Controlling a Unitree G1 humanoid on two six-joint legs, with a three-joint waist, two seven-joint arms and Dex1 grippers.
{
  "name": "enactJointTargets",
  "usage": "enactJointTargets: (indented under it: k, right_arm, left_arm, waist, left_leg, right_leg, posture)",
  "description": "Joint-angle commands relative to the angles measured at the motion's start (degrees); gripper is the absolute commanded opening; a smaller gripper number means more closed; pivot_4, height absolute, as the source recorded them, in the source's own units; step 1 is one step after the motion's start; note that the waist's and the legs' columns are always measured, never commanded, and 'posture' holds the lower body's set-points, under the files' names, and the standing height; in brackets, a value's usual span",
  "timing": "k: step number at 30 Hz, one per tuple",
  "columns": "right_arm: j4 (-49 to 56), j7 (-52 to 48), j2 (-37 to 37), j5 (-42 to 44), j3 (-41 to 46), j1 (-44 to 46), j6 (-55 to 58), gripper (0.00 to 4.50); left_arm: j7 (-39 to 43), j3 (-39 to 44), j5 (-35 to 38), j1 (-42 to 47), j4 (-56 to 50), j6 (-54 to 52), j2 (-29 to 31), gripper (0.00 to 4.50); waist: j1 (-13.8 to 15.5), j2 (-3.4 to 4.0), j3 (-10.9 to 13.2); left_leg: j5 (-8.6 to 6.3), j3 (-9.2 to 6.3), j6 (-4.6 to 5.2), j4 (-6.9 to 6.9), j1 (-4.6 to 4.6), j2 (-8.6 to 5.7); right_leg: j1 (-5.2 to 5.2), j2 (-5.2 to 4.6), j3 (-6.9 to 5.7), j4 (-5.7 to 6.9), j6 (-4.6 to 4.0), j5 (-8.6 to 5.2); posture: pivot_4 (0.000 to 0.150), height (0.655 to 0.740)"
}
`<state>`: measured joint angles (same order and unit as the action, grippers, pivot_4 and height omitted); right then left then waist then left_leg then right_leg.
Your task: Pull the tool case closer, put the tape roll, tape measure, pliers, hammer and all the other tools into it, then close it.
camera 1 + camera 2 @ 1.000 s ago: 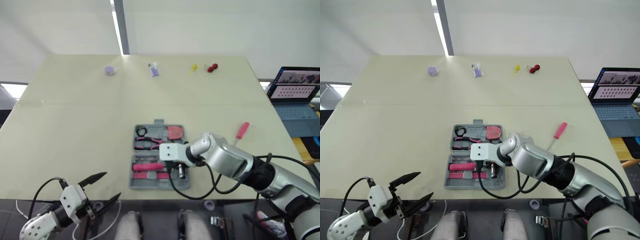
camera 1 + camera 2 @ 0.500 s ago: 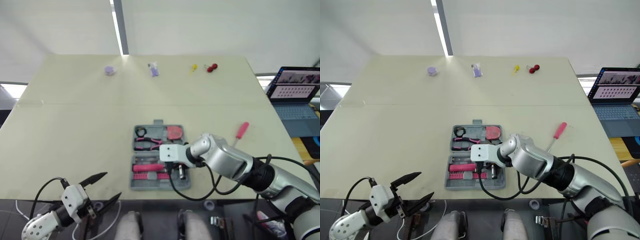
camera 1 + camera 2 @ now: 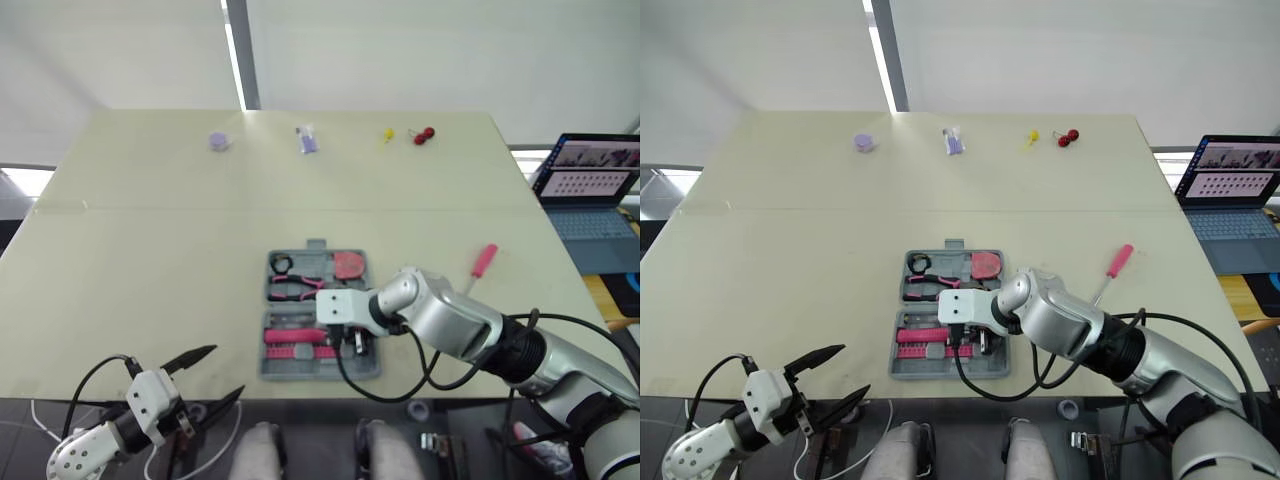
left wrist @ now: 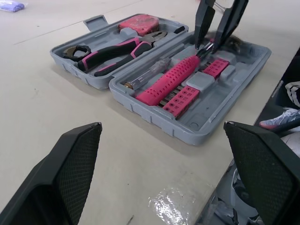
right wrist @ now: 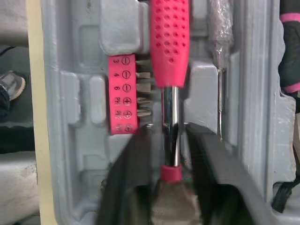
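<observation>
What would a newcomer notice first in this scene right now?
The open grey tool case near the front edge of the table, with the right gripper down in its near half, fingers astride the pink-handled hammer. Next, the pink screwdriver lying loose to the case's right, and the left gripper open off the front edge.

Left gripper [image 3: 222, 372]: two black tapering fingers with mesh-patterned inner pads, mounted on a white block.
Right gripper [image 4: 209, 41]: two slim black fingers under a white boxy housing.
Arms [image 3: 455, 325]: rounded silver-grey shells joined by black rings.
Cables [image 3: 375, 392]: black, looped beside each wrist.
</observation>
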<state>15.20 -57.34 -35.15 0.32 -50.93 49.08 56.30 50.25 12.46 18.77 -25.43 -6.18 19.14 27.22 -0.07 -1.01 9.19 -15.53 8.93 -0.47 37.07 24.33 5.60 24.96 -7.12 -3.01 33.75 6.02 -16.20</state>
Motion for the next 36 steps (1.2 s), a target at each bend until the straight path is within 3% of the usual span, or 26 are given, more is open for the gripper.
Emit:
enactJointTargets:
  k: [1, 3, 4, 8, 13, 16, 19, 23, 36]
  right_arm:
    - [1.7, -1.2, -0.1, 0.6, 2.9, 0.5, 0.0, 3.28]
    - [2.2, -1.4, 0.0, 1.1, 3.9, 0.9, 0.3, 4.30]
    - [2.5, -1.4, 0.3, 1.6, 4.9, 0.9, 0.5, 4.44]
    - [2.6, 0.0, 2.7, 3.9, 10.5, -0.8, -1.7, 4.44]
    - [-1.9, 2.5, 5.7, 5.7, 19.0, -7.2, -14.2, 4.44]
    - [-5.6, 2.6, 7.6, 8.2, 24.2, -12.0, -22.6, 3.65]
    - [-7.5, -2.5, 9.2, 14.1, 28.5, -16.1, -27.4, 2.03]
    - [-12.7, -3.2, 11.4, 15.3, 29.7, -19.1, -31.0, 0.18]
    - [-21.5, -2.7, 14.7, 10.4, 27.5, -21.0, -34.1, 0.08]
  left_arm:
    - [-0.3, 0.0, 0.1, -0.1, -0.4, 1.1, 0.2, 4.50]
    - [-0.3, -0.1, 0.1, 0.0, -0.3, 1.1, 0.2, 4.50]
    - [-0.3, -0.1, 0.1, 0.0, -0.3, 1.1, 0.2, 4.50]
    - [-0.4, -0.1, 0.1, 0.0, -0.4, 1.0, 0.2, 4.50]
    - [-0.3, -0.2, 0.2, 0.1, -0.6, 0.7, 0.5, 4.50]
    - [-0.1, -0.3, 0.4, 1.1, -0.5, 0.4, 0.8, 4.50]
    - [-0.1, -0.6, 0.4, 2.0, -0.1, 0.1, 0.9, 4.50]
    - [-0.3, -1.2, 0.3, 3.4, -0.2, -0.6, 0.8, 4.50]
    - [-0.2, -2.0, 0.3, 4.1, -0.2, -1.0, 0.7, 4.50]
  waist:
    - [0.0, 0.00, 0.0]
    - [0.0, 0.00, 0.0]
    - [0.0, 0.00, 0.0]
    - [0.0, -0.03, 0.0]
    - [0.1, -0.12, -0.1]
    - [0.2, -0.20, -0.1]
    - [0.1, -0.19, -0.1]
    - [0.0, -0.22, -0.1]
    - [0.0, -0.18, -0.1]
  left_leg:
    - [0.00, 0.00, 0.00, 0.01, 0.00, 0.00]
    - [0.00, 0.00, 0.00, 0.02, 0.00, 0.00]
    - [0.00, 0.00, 0.00, 0.02, 0.00, 0.00]
    - [0.00, 0.00, 0.00, 0.01, -0.01, 0.00]
    - [0.00, -0.02, -0.01, 0.01, -0.02, 0.03]
    - [0.00, -0.02, -0.01, 0.03, -0.09, 0.02]
    - [0.01, -0.02, -0.01, 0.02, -0.13, 0.05]
    - [0.03, -0.03, -0.04, 0.03, -0.16, 0.18]
    - [0.09, -0.13, -0.13, 0.06, -0.22, 0.22]
  right_leg:
    - [0.00, 0.00, 0.00, 0.00, 0.00, 0.00]
    - [-0.01, 0.00, 0.00, 0.01, 0.00, 0.00]
    - [-0.01, 0.00, 0.00, 0.01, 0.00, 0.00]
    - [0.00, 0.01, 0.00, 0.03, 0.00, 0.00]
    - [-0.08, 0.10, -0.03, 0.03, 0.00, 0.00]
    - [-0.24, 0.10, -0.08, -0.03, 0.00, 0.00]
    - [-0.37, 0.16, -0.07, -0.01, 0.02, 0.01]
    - [-0.45, 0.34, -0.03, 0.08, 0.00, 0.00]
    - [-0.37, 0.36, -0.04, 0.21, -0.08, -0.03]
  posture:
    - [0.150, 0.7400]
    - [0.150, 0.7400]
    - [0.150, 0.7400]
    - [0.150, 0.7400]
    - [0.150, 0.7400]
    - [0.150, 0.7400]
    - [0.150, 0.7400]
    - [0.150, 0.7400]
    - [0.150, 0.7400]
